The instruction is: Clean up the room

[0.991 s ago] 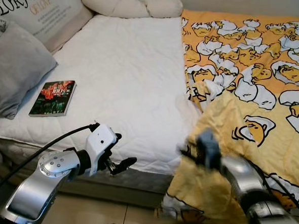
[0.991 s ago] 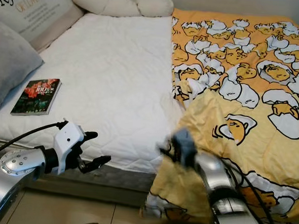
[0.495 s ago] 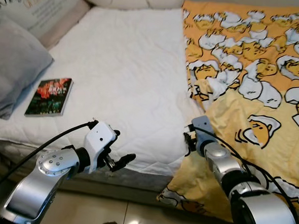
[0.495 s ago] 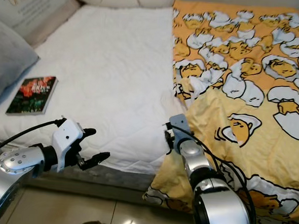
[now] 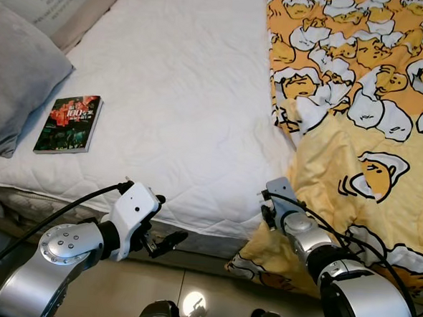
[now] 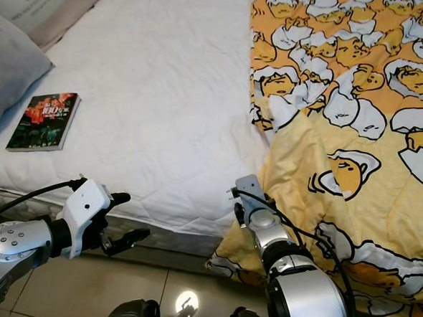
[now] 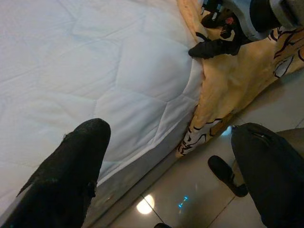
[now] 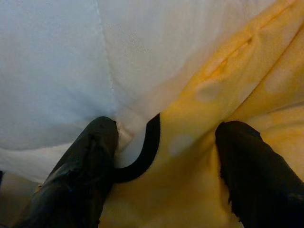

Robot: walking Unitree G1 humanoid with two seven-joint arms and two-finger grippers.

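Right gripper (image 8: pixel 161 156), fingers spread, straddled the hanging edge of the yellow cartoon-print blanket (image 5: pixel 362 160) at the mattress side, not yet pinching it. Blanket covered the bed's right half, its near corner folded back and drooping toward the tiled floor (image 5: pixel 210 295). Left gripper (image 5: pixel 165 242), fingers apart and empty, hovered above the white quilted mattress (image 5: pixel 179 106) edge. Book (image 5: pixel 69 124) lay flat near the bed's left edge, beside a grey pillow (image 5: pixel 15 75). Risk, as judged: closing here could catch the white mattress cover with the blanket, or only a thin fold, which would slip when pulled.
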